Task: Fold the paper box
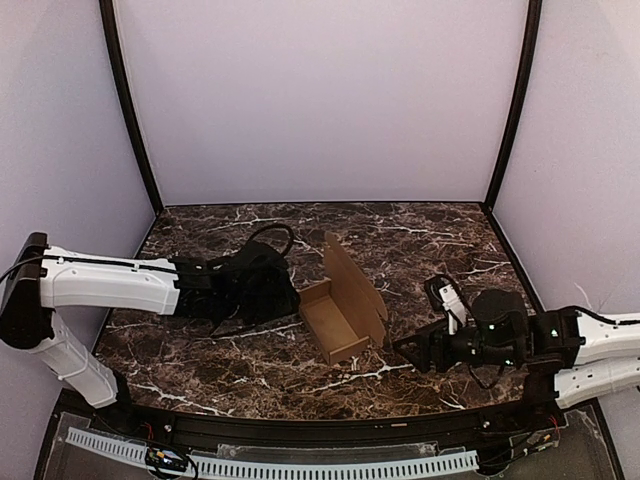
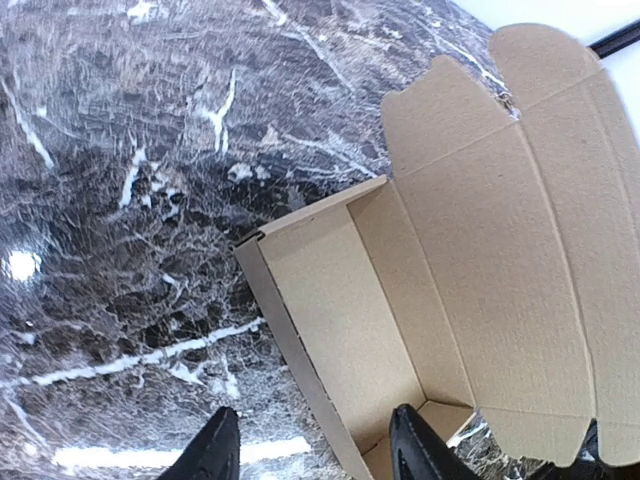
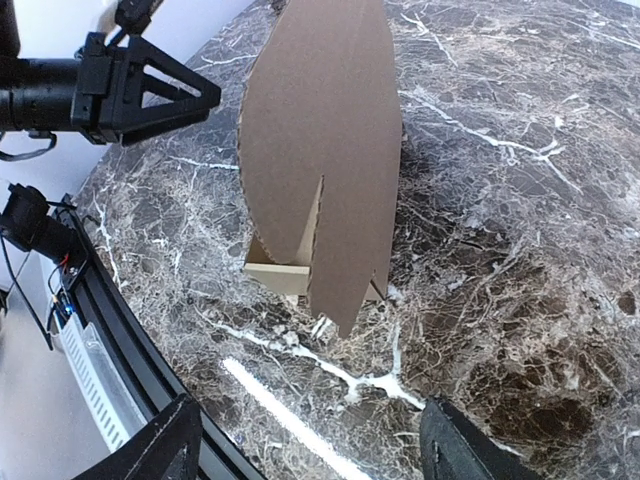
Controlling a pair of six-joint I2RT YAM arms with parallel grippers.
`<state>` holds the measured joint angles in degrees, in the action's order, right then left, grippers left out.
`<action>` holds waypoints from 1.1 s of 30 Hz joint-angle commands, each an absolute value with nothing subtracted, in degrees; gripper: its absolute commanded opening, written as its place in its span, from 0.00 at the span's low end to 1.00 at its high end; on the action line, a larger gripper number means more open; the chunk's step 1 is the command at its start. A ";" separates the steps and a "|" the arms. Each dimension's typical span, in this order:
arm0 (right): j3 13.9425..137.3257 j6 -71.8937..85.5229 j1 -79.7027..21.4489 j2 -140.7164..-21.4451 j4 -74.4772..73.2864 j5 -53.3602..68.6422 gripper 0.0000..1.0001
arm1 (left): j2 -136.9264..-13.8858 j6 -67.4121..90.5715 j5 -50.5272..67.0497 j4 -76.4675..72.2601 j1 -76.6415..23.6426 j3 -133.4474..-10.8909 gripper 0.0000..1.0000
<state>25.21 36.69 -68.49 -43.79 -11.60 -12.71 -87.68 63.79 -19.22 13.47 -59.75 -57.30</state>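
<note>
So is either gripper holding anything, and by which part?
Nothing is held. Left gripper: open, clear of the paper box. Right gripper: open, clear of it.

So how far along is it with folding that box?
Roughly halfway, I'd say. Done: the paper box has a tray with its walls standing. In hand: nothing is gripped. The left fingers sit open clear of the tray walls, and the right fingers hang open, apart from the box. Left: the lid flap stands upright and needs closing and tucking.
</note>
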 commanded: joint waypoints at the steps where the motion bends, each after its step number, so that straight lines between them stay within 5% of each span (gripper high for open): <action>1: 29.46 33.30 -70.58 -50.17 -7.89 -19.59 0.74 | -83.46 54.47 -21.56 16.76 -59.86 -55.59 0.55; 8: 32.64 30.68 -71.19 -58.39 -3.46 -24.30 0.71 | -73.90 45.19 -25.97 20.20 -59.03 -51.59 0.66; 23: 35.68 29.63 -71.22 -65.99 -1.48 -23.91 0.38 | -61.49 44.90 -31.11 24.21 -58.03 -45.47 0.66; 33: 35.60 30.16 -71.43 -66.63 -4.20 -25.13 0.27 | -62.56 44.96 -30.75 23.41 -57.93 -45.68 0.65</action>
<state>34.61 29.80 -70.87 -66.13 -3.44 -23.92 -62.41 45.41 -30.06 22.50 -58.33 -46.33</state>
